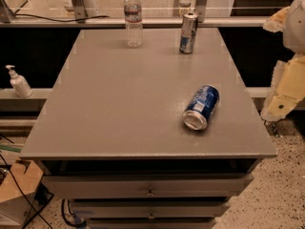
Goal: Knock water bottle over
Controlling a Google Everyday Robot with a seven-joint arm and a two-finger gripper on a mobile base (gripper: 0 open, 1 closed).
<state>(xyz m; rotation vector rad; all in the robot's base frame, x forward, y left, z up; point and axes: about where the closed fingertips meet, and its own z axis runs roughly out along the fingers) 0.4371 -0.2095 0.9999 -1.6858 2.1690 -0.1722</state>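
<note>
Currently the water bottle (133, 18) stands upright, long axis vertical, at the worktop's (119, 104) far edge. It is well apart, far-left, from the end effector (281, 104) beside the right edge. Whether that is open cannot be told.

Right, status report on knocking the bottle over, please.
Claw raised beside table's right edge, touching nothing. Water bottle upright at far edge. Blue can on its side roughly between them; slim can upright beside bottle.
</note>
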